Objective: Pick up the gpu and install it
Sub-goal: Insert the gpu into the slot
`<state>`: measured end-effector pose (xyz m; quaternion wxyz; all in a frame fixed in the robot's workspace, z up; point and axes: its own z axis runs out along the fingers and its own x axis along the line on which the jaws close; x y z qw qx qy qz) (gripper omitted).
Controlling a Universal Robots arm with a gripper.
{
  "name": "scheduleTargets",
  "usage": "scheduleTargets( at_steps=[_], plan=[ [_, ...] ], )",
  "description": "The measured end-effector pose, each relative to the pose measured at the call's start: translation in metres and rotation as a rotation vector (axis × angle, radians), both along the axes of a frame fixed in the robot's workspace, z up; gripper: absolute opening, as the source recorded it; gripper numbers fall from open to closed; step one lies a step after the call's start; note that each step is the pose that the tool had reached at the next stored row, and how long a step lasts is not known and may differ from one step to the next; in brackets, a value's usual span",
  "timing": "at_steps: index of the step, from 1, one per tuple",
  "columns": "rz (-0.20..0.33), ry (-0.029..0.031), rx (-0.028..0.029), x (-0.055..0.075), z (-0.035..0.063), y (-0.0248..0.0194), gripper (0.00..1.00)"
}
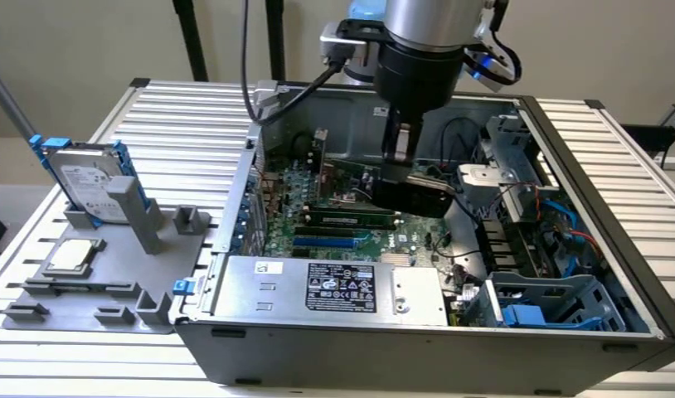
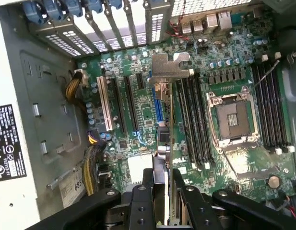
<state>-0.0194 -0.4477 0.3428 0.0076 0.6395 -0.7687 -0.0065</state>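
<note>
One thin gpu (image 2: 167,143), edge-on like a dark blade tipped with a silvery bracket, is pinched in the half-closed claw (image 2: 169,191), jutting out from its fingers above the motherboard (image 2: 224,72). The exterior view adds the open computer case (image 1: 603,207) surrounding the claw.

**Open computer case on a slatted table**

In the exterior view, the case (image 1: 426,356) lies open on the table (image 1: 182,116), its motherboard (image 1: 298,186) exposed. The power supply (image 1: 327,290) sits at the motherboard's 6 o'clock. At the case's 9 o'clock, a grey holder (image 1: 105,290) carries an upright hard drive (image 1: 89,178) and a flat chip (image 1: 75,255).
</note>
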Motion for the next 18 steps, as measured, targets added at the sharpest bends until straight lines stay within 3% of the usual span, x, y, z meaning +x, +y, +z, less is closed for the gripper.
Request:
scheduleTargets(
  at_steps=[3,7,13,18],
  plan=[
    [0.048,-0.0002,0.0,-0.001,-0.0028,0.0,0.27],
    [0.061,-0.0024,-0.0001,-0.011,-0.006,0.0,0.27],
    [0.062,-0.0195,-0.0006,-0.035,-0.0137,0.0,0.27],
    [0.064,-0.0286,0.0003,-0.053,-0.0213,0.0,0.27]
  ],
)
